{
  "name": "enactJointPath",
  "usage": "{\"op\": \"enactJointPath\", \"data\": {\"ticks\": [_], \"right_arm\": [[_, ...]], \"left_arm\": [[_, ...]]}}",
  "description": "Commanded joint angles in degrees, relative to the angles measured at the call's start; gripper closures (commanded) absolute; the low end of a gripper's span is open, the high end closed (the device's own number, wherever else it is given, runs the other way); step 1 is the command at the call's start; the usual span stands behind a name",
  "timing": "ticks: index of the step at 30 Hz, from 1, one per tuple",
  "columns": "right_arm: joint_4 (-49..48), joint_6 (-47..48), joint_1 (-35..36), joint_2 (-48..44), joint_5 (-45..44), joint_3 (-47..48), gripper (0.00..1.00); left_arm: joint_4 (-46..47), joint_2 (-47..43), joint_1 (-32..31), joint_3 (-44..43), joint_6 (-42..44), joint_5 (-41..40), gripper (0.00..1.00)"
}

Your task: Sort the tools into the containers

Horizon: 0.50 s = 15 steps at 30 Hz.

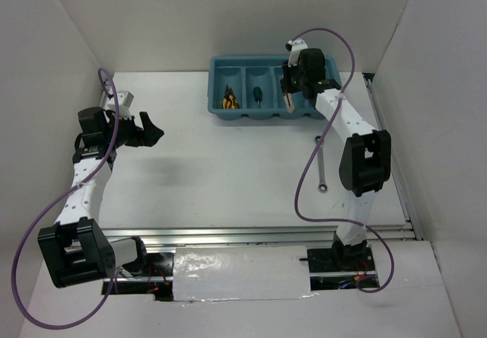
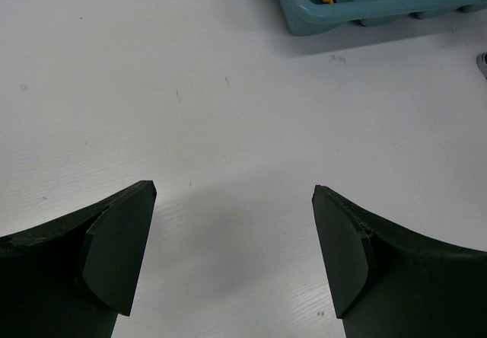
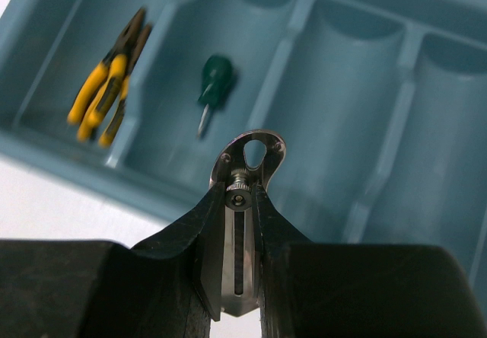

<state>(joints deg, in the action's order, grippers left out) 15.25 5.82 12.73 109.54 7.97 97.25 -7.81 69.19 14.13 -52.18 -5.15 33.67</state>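
Small silver slotted metal piece [image 3: 228, 167]: clamped flat between the black fingers of the right gripper [image 3: 240, 201], held up above the middle compartments of the teal-blue oblong plastic tray [image 3: 46, 155] at the far side of the white table [image 1: 228, 178]. Spotted two yellow-handled pliers [image 3: 103, 98] down in the leftmost compartment, and a stubby green-handled screwdriver [image 3: 215, 83] in the next one right. Found the long silver combination wrench [image 1: 321, 167] out on the table, nearer than the tray, just beside the right arm. Over on the left, caught the left gripper [image 2: 234, 201] spread wide above bare table, gripping nothing.
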Motion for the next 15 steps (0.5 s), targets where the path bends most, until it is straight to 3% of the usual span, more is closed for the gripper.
{"op": "enactJointPath", "data": {"ticks": [1,6,15], "right_arm": [[-8.65,-3.18,1.07,3.48,-7.17,6.27,1.00],[-7.95,-5.74,-1.48,12.08,-7.09,14.62,1.00],[-10.59,-2.14,-2.45,20.89,-9.29,18.93,1.00]], "left_arm": [[1.84,0.42,-0.94,-1.69,-1.44,-0.53,0.01],[0.34,-0.10,-1.56,-2.31,-1.18,-1.76,0.01],[-2.99,-2.22,-1.65,-1.69,0.49,-3.87,0.01]]}}
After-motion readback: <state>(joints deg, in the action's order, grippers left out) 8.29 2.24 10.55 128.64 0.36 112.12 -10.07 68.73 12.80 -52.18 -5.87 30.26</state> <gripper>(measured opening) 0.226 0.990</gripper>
